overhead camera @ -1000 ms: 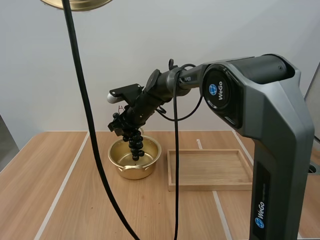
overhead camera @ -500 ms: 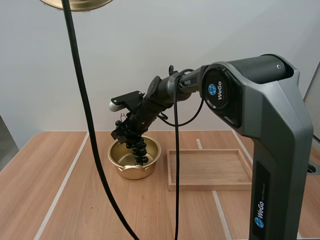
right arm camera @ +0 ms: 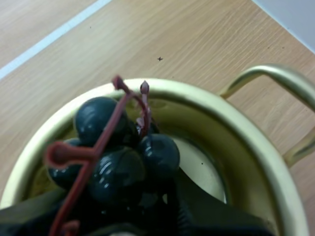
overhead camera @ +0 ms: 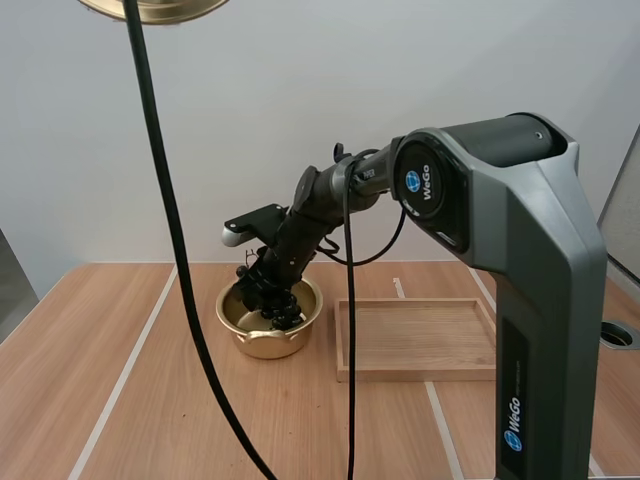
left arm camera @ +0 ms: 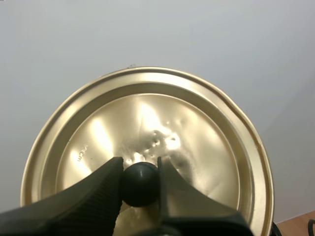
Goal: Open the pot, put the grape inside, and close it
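Observation:
The gold pot (overhead camera: pixel 258 342) stands open on the wooden table. My right gripper (overhead camera: pixel 268 292) reaches down into it, shut on a bunch of dark grapes (overhead camera: pixel 278 308) that hangs inside the rim. In the right wrist view the grapes (right arm camera: pixel 118 157) with their red stem are pinched over the pot's inside (right arm camera: pixel 206 177). The pot's lid (left arm camera: pixel 147 132) is held high off the table by its black knob (left arm camera: pixel 141 184), with my left gripper (left arm camera: pixel 141 172) shut on that knob. The lid's edge (overhead camera: pixel 155 8) peeks in at the top of the high view.
A shallow wooden tray (overhead camera: pixel 420 338) lies just right of the pot. White lines cross the table (overhead camera: pixel 100 380). My right arm's large grey base (overhead camera: pixel 530 300) stands at the front right.
My right gripper has lowered the grape bunch from above the pot down into it. The lid stays held high.

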### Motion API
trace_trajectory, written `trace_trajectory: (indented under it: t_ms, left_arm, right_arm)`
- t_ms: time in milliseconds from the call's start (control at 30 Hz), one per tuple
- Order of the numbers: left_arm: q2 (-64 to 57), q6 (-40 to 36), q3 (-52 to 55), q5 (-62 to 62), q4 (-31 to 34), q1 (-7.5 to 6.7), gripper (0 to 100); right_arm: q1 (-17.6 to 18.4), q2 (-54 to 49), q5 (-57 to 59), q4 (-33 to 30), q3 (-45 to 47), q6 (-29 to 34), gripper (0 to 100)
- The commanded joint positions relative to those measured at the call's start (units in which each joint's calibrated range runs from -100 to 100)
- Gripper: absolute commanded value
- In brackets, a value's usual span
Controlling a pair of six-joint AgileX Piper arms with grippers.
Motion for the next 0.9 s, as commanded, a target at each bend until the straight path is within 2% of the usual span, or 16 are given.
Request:
trace_trajectory:
  t_ms: [0, 267, 500, 867]
  left_arm:
    - [0.2, 0.0, -0.4, -0.9, -0.5, 0.05, 0]
    - [0.2, 0.3, -0.4, -0.7, -0.5, 0.05, 0]
    - [0.2, 0.3, -0.4, 0.2, -0.5, 0.05, 0]
    - [0.2, 0.4, -0.4, 0.2, -0.5, 0.05, 0]
  right_arm:
    - [0.0, -0.6, 1.2, -2.4, 1.9, 0.6, 0]
    - [0.0, -0.3, 1.1, -2.9, 2.0, 1.5, 0]
    - [0.0, 2.8, 1.4, -7.0, 2.0, 4.7, 0]
    - [0.0, 6.3, -0.9, -8.3, 2.0, 5.1, 0]
